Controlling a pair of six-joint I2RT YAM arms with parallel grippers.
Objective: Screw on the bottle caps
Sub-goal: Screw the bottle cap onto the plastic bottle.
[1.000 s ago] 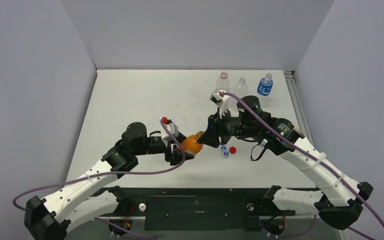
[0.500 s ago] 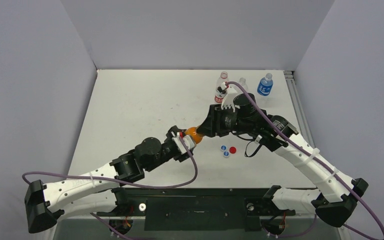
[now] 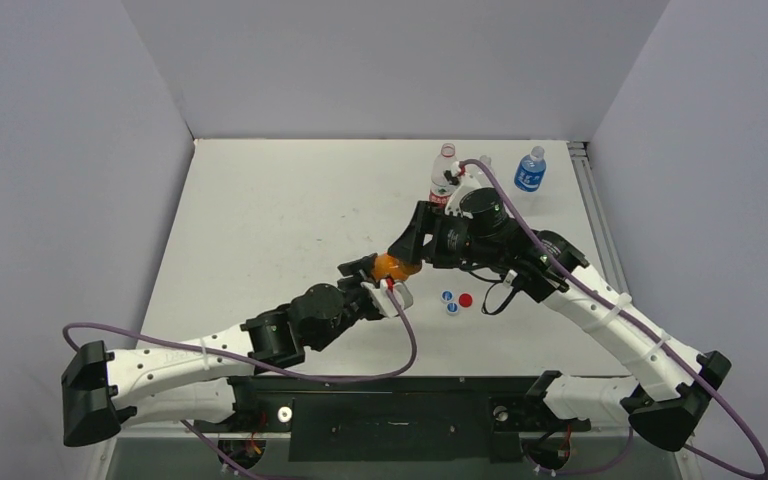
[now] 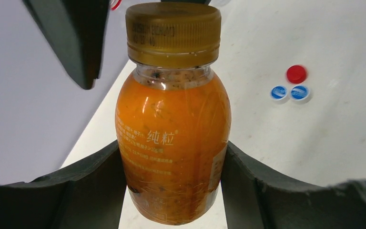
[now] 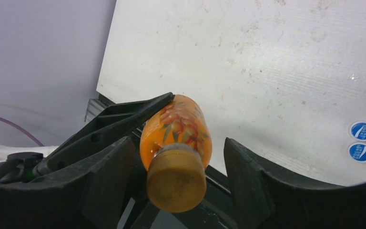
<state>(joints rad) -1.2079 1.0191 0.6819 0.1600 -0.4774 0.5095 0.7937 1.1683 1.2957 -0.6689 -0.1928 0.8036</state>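
Grey walls box in a white surface (image 3: 260, 220), pretty bare apart from a cluster of stuff on the right side. The left arm (image 3: 200, 350) reaches in from the near edge with its jaws clamped around the belly of the orange bottle (image 4: 171, 143), holding it off the surface and tipped toward the other arm, I'd guess so the neck stays put while the top gets turned. The right arm (image 3: 600, 310) comes at it head-on from the opposite side. Its jaws are open, one on each side of the gold cap (image 5: 176, 179) with a clear gap on both, so nothing is pinching the cap right now. The cap itself sits on the bottle's neck and looks square; can't tell how tight it is. At the far right stand a red-labelled bottle (image 3: 444, 172) and a blue-labelled bottle (image 3: 530, 170), parked out of the way. Lying on the surface just beside the action are two blue-and-white caps (image 4: 279, 92) touching each other and a red cap (image 4: 296, 74), within easy reach for the next bottles.
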